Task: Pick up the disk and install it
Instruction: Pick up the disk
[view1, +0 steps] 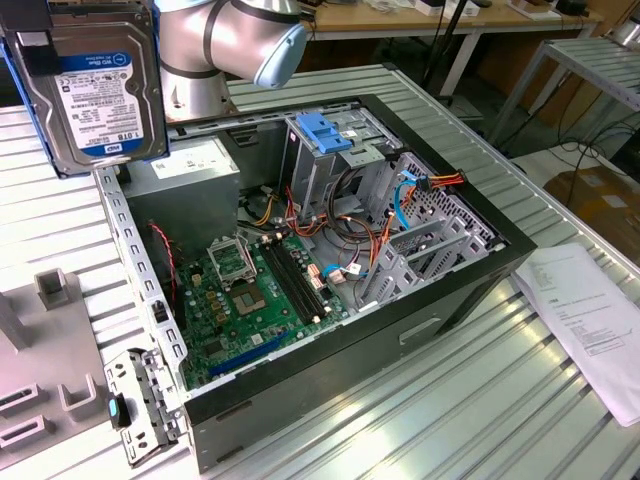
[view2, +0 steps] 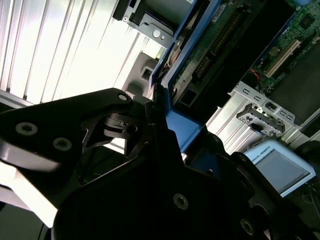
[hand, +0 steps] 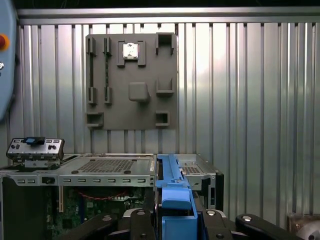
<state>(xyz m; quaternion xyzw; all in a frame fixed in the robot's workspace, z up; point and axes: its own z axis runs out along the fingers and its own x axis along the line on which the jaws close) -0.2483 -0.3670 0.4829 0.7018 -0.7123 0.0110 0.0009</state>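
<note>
You are watching the gripper (hand: 175, 220) clenching the disk (view1: 95, 85) by its blue rails, holding it up off the table (view1: 480, 400), close to the open case (view1: 400, 345).

So the disk (view1: 100, 40) is dull silver-grey metal with a slick white label (view1: 100, 105) and blue plastic rails (hand: 172, 180). The tool (hand: 175, 220) looks matt black. The bench (view1: 470, 400) is ribbed, shiny bare metal, and the sheet (view1: 590, 315) on it is plain white paper.
</note>
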